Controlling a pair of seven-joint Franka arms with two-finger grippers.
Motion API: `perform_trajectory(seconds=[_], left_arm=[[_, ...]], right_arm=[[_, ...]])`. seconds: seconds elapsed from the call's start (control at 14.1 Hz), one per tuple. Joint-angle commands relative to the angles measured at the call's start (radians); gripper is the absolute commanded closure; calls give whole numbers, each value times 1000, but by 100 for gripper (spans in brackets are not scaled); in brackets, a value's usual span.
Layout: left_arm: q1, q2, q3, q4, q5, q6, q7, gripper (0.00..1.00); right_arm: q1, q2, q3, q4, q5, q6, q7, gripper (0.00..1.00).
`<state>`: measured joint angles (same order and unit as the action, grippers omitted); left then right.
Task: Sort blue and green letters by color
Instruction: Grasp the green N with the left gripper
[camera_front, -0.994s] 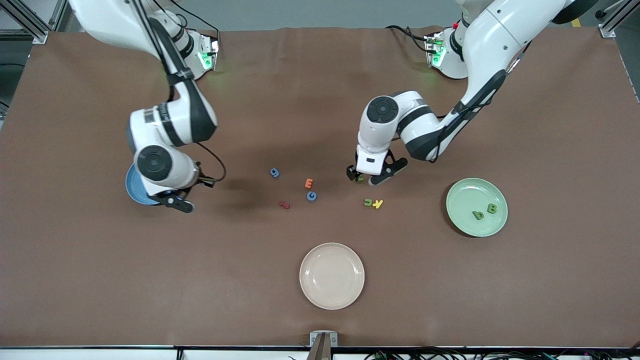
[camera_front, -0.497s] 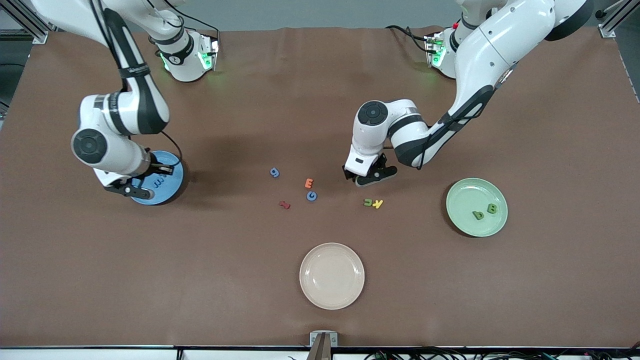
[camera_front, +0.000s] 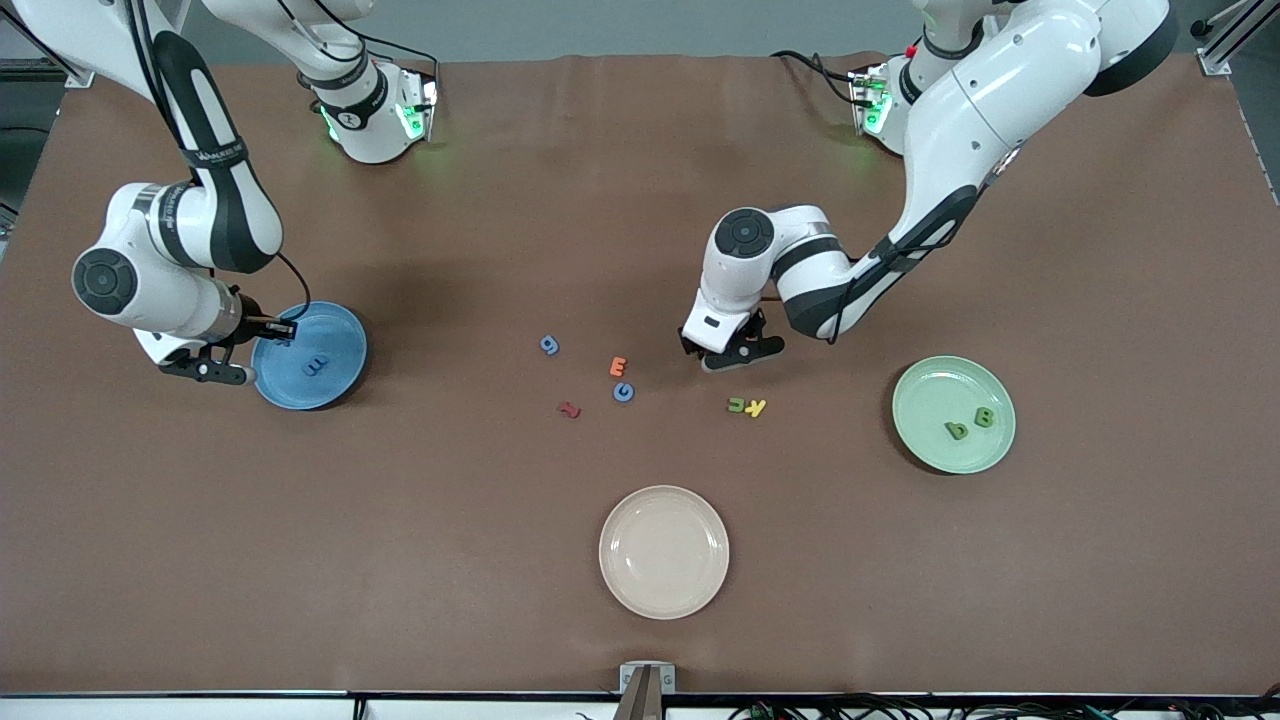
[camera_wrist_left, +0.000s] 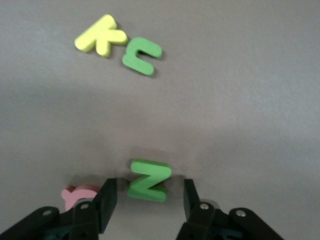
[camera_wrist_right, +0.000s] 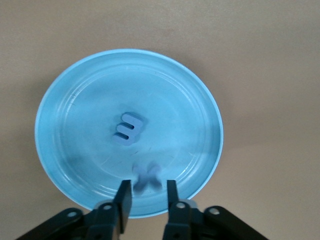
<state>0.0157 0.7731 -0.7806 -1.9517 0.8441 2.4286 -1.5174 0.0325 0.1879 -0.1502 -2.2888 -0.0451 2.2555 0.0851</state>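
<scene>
My left gripper (camera_front: 722, 352) (camera_wrist_left: 148, 197) is open and low over the table, a finger on each side of the green N (camera_wrist_left: 149, 179), not touching it. The green u (camera_front: 737, 405) (camera_wrist_left: 142, 56) lies beside the yellow K (camera_front: 756, 407). Green b (camera_front: 957, 431) and B (camera_front: 985, 417) lie on the green plate (camera_front: 925, 385). My right gripper (camera_front: 245, 350) (camera_wrist_right: 146, 197) is open at the rim of the blue plate (camera_front: 345, 340) (camera_wrist_right: 75, 90). A blue m (camera_front: 316, 366) (camera_wrist_right: 129, 128) lies on that plate. A blurred blue x (camera_wrist_right: 146, 176) shows just past the fingertips. Blue g (camera_front: 549, 345) and G (camera_front: 623, 392) lie mid-table.
An orange E (camera_front: 619, 367) lies right by the blue G, and a dark red piece (camera_front: 568, 409) is close by. A pink letter (camera_wrist_left: 80, 196) touches one left finger. An empty beige plate (camera_front: 664, 551) stands nearest the front camera.
The right arm swung toward its end of the table and uncovered the blue plate with the blue m on it. The left gripper shifted slightly over the N.
</scene>
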Motion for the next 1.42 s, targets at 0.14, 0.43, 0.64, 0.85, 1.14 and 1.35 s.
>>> perform_trajectory(seconds=[0.14,0.43,0.64,0.85,1.14,1.35], left_arm=[[-10,20,4,27,23,3,37,50],[-8,18,14,25,21,1,25,85],[13,-12,9,25,17,-8,17,97],[62,-81,-5,27,6,-25,26,97],[228,-118,-87,27,6,-63,75,98],[346,-138,-138,24,6,-158,221,98]], right_arm=[[-19,-35,23,-25,-12,7,-4,0],[10,-39,29,-8,5,-1,12,0],[62,-38,27,8,68,-4,45,0],[154,-35,29,26,68,-4,204,0],[308,-27,29,63,74,-2,444,0],[421,11,27,118,103,1,600,0]])
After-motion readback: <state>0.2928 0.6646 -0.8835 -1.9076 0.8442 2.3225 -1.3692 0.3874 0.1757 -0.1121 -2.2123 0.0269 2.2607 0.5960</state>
